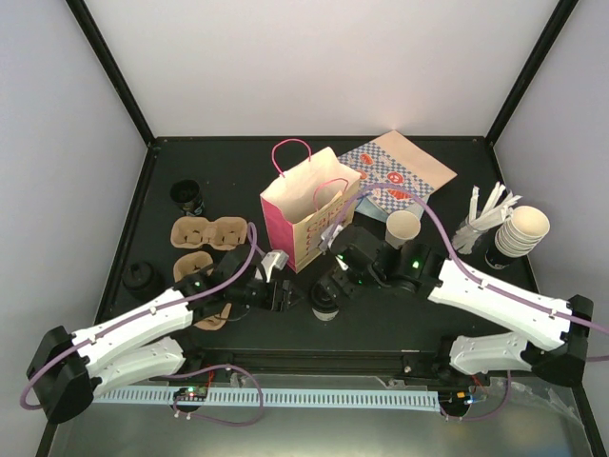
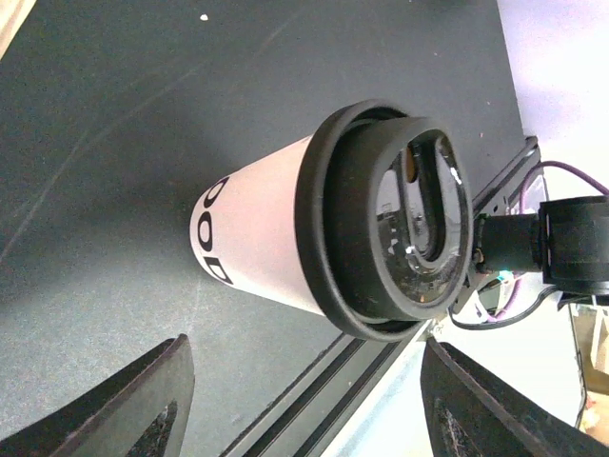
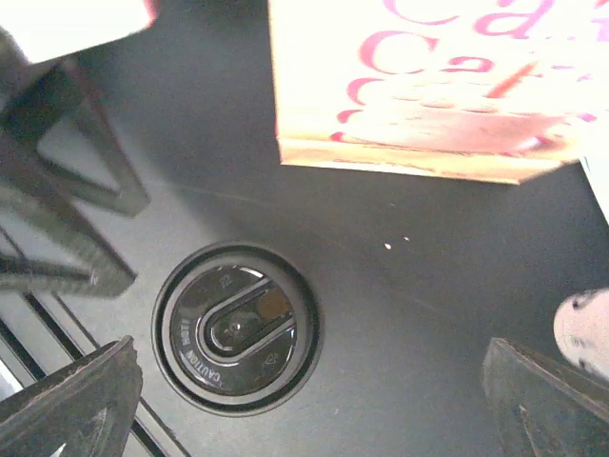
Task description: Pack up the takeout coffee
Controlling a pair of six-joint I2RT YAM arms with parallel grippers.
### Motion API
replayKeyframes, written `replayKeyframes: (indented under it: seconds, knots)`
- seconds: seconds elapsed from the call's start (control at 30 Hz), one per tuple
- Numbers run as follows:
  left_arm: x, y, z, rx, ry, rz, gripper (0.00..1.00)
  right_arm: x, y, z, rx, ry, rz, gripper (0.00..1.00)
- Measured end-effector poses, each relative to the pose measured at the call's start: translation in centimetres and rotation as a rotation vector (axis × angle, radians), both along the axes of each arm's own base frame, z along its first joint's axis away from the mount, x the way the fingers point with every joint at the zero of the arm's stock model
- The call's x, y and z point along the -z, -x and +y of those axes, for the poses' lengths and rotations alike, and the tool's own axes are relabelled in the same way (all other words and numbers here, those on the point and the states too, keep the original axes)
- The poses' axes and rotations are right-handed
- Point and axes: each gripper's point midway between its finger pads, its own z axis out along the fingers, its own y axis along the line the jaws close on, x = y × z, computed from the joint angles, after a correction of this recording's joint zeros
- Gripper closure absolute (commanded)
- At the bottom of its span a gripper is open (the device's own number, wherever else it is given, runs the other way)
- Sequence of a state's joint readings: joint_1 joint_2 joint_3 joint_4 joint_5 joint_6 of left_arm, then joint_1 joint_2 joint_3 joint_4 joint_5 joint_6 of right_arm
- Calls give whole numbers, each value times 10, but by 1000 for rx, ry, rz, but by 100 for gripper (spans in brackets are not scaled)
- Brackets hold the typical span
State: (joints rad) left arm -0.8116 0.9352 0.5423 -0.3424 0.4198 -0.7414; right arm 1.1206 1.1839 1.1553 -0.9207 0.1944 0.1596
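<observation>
The takeout coffee (image 1: 325, 303), a white paper cup with dark print and a black lid, stands on the black table in front of the pink bag (image 1: 309, 205). In the left wrist view the cup (image 2: 257, 238) lies beyond my open left gripper (image 2: 304, 409), not between the fingers. My left gripper (image 1: 282, 295) sits just left of the cup. My right gripper (image 1: 331, 284) hovers over it, open; the right wrist view looks down on the lid (image 3: 236, 326), with the gripper (image 3: 314, 400) spread wide and touching nothing. The bag's base (image 3: 419, 86) is just behind.
Cardboard cup carriers (image 1: 205, 233) lie at the left, with a small black cup (image 1: 187, 195) behind them and a black lid (image 1: 141, 276) nearer. An open paper cup (image 1: 402, 227), a flat patterned bag (image 1: 400, 171), a stirrer holder (image 1: 481, 224) and stacked cups (image 1: 523, 228) stand right.
</observation>
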Motion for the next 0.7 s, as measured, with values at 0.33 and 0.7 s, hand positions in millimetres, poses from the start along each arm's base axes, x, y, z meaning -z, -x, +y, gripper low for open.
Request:
replayKeyframes:
  seconds: [0.33, 0.7]
  knots:
    - [18, -5, 2, -61, 67, 54, 45, -5, 19, 7, 312, -88, 222, 0]
    - [11, -17, 2, -90, 151, 50, 46, 37, 31, 29, 444, 25, 278, 3]
